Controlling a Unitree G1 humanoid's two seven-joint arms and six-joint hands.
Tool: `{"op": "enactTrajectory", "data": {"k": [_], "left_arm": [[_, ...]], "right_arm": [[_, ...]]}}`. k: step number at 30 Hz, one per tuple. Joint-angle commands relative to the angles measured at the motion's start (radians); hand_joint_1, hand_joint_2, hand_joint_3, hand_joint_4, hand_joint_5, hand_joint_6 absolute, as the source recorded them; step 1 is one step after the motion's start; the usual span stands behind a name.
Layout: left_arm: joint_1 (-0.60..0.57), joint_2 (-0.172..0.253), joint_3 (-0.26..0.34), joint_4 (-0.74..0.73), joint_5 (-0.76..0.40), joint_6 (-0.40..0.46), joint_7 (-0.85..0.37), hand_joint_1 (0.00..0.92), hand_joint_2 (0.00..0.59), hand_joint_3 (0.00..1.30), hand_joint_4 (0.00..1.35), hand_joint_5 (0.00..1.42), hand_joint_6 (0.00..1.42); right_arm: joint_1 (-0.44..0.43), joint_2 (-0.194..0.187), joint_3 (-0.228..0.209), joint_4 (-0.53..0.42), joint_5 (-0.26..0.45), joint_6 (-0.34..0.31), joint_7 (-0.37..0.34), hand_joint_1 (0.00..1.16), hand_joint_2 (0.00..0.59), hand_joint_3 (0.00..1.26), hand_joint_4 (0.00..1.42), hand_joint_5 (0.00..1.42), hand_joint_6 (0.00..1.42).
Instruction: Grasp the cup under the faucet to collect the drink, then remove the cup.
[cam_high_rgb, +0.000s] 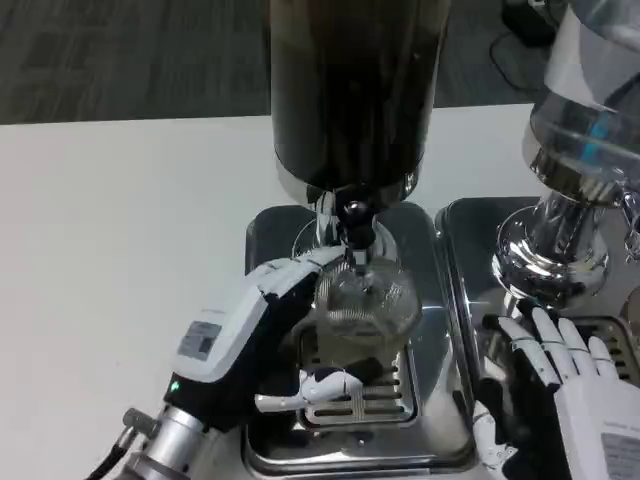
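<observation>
Clear cup (365, 300) stands directly beneath the faucet (352, 215) of the dark drink dispenser (350, 90), on the slotted drip tray (345, 440) at centre. Left hand (265, 330) is wrapped around the cup's left side, fingers against its far wall and thumb curling near its base, letting go of it. Right hand (560, 375) rests flat at near right, fingers spread and holding nothing, on the second drip tray (465, 230) just in front of the chrome-based second dispenser (575, 180). Both trays sit on the white table (120, 230)
</observation>
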Motion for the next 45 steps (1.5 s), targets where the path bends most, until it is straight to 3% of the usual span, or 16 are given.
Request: {"op": "enactTrajectory", "data": {"k": [1,10,15,21,29,34,37,39,45], "left_arm": [[0.018,0.02,-0.014,-0.025,0.018,0.009,0.025,0.32,0.089,0.19,0.16,0.4,0.25],[0.042,0.047,-0.001,-0.054,0.003,0.008,0.019,0.272,0.083,0.14,0.11,0.38,0.23],[0.07,0.075,0.02,-0.072,-0.014,-0.007,0.026,0.099,0.073,0.13,0.1,0.37,0.22],[0.119,0.117,0.07,-0.128,-0.043,-0.041,0.024,0.041,0.071,0.13,0.1,0.37,0.22],[0.166,0.148,0.131,-0.176,-0.074,-0.04,0.016,0.016,0.067,0.12,0.1,0.37,0.22],[0.206,0.179,0.18,-0.213,-0.107,-0.054,-0.017,0.0,0.055,0.12,0.1,0.36,0.22],[0.238,0.213,0.205,-0.25,-0.12,-0.054,-0.065,0.0,0.053,0.04,0.0,0.24,0.12],[0.265,0.238,0.228,-0.276,-0.145,-0.077,-0.101,0.0,0.087,0.0,0.0,0.12,0.02],[0.32,0.24,0.312,-0.387,-0.312,-0.165,-0.257,0.0,0.146,0.0,0.0,0.04,0.0]], "right_arm": [[-0.006,-0.013,-0.01,0.011,0.011,-0.016,0.009,0.37,0.558,0.23,0.09,0.08,0.06],[-0.014,-0.022,-0.009,0.018,0.021,-0.025,0.009,0.37,0.558,0.23,0.09,0.09,0.06],[-0.016,-0.029,-0.011,0.019,0.029,-0.032,0.01,0.37,0.554,0.23,0.09,0.09,0.06],[-0.027,-0.038,-0.021,0.018,0.035,-0.029,0.019,0.36,0.55,0.23,0.09,0.08,0.06],[-0.045,-0.057,-0.036,0.019,0.023,-0.021,0.051,0.36,0.549,0.23,0.09,0.08,0.06],[-0.058,-0.094,-0.037,0.006,-0.042,-0.003,0.086,0.35,0.549,0.22,0.07,0.05,0.04],[-0.064,-0.113,-0.043,0.008,-0.053,-0.004,0.119,0.34,0.534,0.19,0.05,0.01,0.0],[-0.066,-0.122,-0.048,0.01,-0.05,-0.009,0.126,0.34,0.54,0.18,0.04,0.01,0.0],[-0.087,-0.147,-0.048,0.016,-0.068,-0.014,0.154,0.32,0.542,0.15,0.02,0.0,0.0]]}}
